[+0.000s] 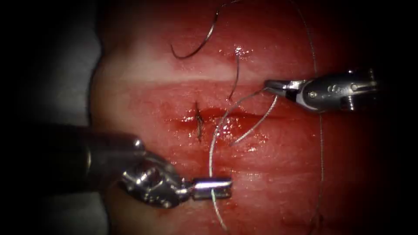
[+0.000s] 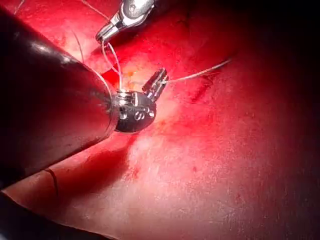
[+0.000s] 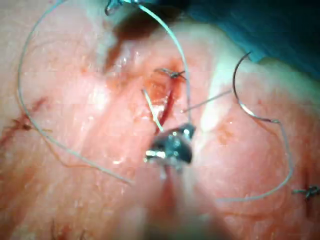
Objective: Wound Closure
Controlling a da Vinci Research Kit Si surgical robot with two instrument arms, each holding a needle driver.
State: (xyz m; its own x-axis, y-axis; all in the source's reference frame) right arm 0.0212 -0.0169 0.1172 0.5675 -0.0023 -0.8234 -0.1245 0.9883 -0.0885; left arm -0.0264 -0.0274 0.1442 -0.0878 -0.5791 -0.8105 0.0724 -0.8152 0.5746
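The cut point(image 1: 248, 115) runs across the tissue point(image 1: 143, 69), with one tied stitch point(image 1: 198, 122) near its left end. The curved needle point(image 1: 203, 42) lies free on the tissue beyond the cut, left of centre, not in the tissue and held by neither tool; it appears again as a dark arc, the needle point(image 3: 241, 97). My left tool point(image 1: 212, 189) is on the near side of the cut, jaws shut on the thread point(image 1: 211, 152). That strand passes over the cut to my right tool point(image 1: 269, 84), whose jaws are shut on it at the cut's right end. The left tool point(image 2: 158, 82) grips pale thread point(image 2: 200, 75).
A long slack loop of thread point(image 1: 321, 143) hangs down the right side of the tissue. A short thread tail point(image 1: 257, 124) lies beyond the cut. Red fluid point(image 1: 226, 124) wets the cut's edges. The tissue's edge point(image 1: 96, 87) is at the left.
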